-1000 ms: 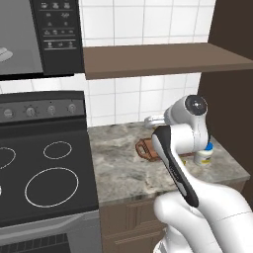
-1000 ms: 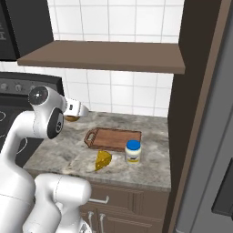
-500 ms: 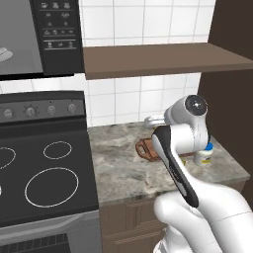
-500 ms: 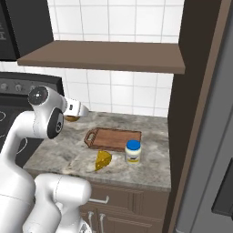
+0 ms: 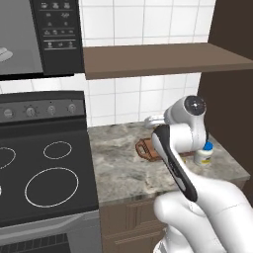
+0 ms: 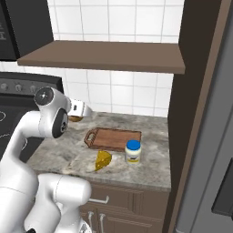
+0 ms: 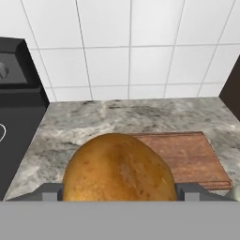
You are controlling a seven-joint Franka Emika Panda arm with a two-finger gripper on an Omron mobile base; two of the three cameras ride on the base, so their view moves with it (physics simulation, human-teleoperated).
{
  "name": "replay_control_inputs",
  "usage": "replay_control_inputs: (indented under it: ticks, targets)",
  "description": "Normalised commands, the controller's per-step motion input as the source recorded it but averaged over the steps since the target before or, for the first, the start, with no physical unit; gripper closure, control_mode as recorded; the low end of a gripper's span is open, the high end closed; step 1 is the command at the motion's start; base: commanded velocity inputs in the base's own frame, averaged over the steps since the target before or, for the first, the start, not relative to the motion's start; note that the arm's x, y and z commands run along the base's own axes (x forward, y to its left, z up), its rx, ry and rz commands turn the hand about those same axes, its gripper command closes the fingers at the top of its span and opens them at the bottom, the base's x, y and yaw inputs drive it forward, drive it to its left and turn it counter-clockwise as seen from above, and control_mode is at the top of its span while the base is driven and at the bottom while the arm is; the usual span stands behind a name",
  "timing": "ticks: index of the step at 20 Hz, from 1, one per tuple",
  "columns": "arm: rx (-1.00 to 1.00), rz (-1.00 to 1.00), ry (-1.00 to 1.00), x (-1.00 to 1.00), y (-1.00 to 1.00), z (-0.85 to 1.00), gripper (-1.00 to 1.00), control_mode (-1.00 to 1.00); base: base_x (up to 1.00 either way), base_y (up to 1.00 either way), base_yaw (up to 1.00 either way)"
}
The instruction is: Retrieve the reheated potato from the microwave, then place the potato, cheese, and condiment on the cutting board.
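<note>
potato (image 7: 119, 168) hides end effector (image 7: 119, 191), cutting board (image 7: 185, 157) corner

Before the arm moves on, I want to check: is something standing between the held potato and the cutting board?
Nothing visible does. The gripper holds the potato above the counter, and the cutting board lies bare just ahead.

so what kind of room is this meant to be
A rendered home kitchen, by the look of it: a black stove sits under an over-range microwave, beside a stone-look counter with a tiled wall behind. On the counter are a cutting board, cheese and a condiment jar.
</note>
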Motion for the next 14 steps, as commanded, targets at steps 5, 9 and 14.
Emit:
replay_control_inputs:
  ticks: [5,9,14]
  targets:
    - [0.00,0.00,0.02,0.43,-0.13,-0.22,1.00,-1.00,0.00,0.00,0.00]
    - [-0.01,0.00,0.10,0.45,-0.06,-0.23,1.00,-1.00,0.00,0.00,0.00]
    - [0.00,0.00,0.23,0.39,-0.11,-0.25,1.00,-1.00,0.00,0.00,0.00]
